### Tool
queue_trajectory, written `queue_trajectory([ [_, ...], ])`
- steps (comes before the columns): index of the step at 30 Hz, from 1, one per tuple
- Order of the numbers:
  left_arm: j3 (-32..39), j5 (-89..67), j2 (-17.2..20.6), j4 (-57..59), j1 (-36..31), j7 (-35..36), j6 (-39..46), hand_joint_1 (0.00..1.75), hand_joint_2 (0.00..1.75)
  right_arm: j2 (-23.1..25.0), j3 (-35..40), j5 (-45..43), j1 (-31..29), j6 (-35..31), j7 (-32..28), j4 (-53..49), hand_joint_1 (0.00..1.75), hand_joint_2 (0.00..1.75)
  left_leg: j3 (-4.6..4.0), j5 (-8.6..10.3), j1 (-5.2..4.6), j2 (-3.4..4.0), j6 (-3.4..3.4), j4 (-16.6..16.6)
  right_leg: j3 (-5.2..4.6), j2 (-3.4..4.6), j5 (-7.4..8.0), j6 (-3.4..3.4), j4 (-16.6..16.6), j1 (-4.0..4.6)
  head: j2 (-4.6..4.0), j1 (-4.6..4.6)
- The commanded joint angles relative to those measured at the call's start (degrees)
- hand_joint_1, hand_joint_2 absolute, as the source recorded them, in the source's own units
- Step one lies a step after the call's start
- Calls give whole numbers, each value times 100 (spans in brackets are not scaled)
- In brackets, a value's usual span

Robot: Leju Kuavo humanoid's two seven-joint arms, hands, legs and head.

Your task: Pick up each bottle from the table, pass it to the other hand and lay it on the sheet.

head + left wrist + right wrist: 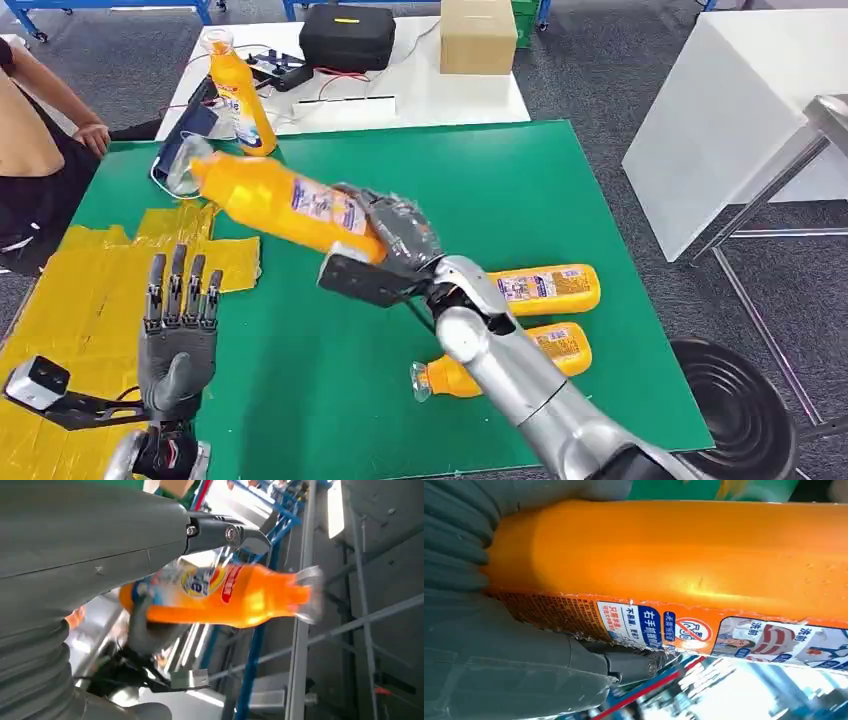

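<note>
Right hand [400, 235] grips the orange bottle [280, 200] by its base, left hand [180, 320] open, fingers apart: long overhang risks slippage at handover.

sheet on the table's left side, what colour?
Yellow. The sheet shows best in the head view, lying crinkled on the green table.

The orange plastic bottle [684, 555] carries a blue label panel reading "右手" and a red crossed-circle sign; the smaller print is too fine to read.
</note>
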Motion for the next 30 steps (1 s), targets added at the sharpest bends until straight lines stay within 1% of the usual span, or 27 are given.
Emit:
queue_trajectory([
  [1,-504,136,194,-7,180,42,-34,0,175,195,1138,93,21,96,-16,512,175,175,16,-4,4,5,-4,-6,12,15,-1,-1,-6,3,0,0],
  [7,-505,135,194,-5,177,43,-33,0,175,183,1120,84,4,99,-16,513,175,175,6,0,0,-2,-1,-4,4,4,0,1,-2,0,2,2],
  [14,-510,114,200,7,170,51,-17,0,175,186,1127,80,-2,102,-16,517,175,175,15,-6,6,-8,-4,-1,16,4,-5,0,-3,5,2,0],
  [17,-516,57,201,-8,184,35,33,0,175,207,1198,96,34,118,-21,514,175,175,6,-1,2,-5,-2,-3,6,3,-1,0,-3,1,0,0],
  [18,-506,28,201,-7,185,14,54,0,175,214,1224,102,42,118,-26,506,175,175,21,-11,10,-8,-5,2,22,9,-8,-1,-2,8,0,0],
  [19,-491,-10,213,-6,182,-7,72,0,175,218,1242,102,44,121,-26,496,175,175,10,-3,3,-6,-3,-4,10,4,-2,0,-4,2,0,0],
  [21,-456,-73,205,9,178,-50,89,0,175,218,1292,102,58,115,-26,474,175,175,24,-12,12,-8,-7,3,25,11,-9,-2,-1,10,0,0],
  [22,-448,-91,200,5,180,-61,91,0,175,220,1313,102,74,123,-26,471,175,175,8,-2,1,-4,-3,-4,7,5,-1,0,-2,0,0,0],
  [23,-444,-101,197,-7,188,-70,94,0,175,221,1338,100,97,129,-25,471,175,175,14,-5,6,-4,-5,-2,13,8,-3,-1,-3,4,0,0],
  [27,-380,-476,151,-104,193,-268,268,0,175,272,1608,175,216,239,-35,640,175,175,11,-2,4,-5,-2,-5,10,5,-2,0,-5,3,0,0],
  [30,-298,-678,137,-126,150,-351,414,0,175,419,1917,278,367,226,-89,899,175,175,23,-7,8,-7,-4,-6,23,8,-5,0,-8,7,0,0],
])
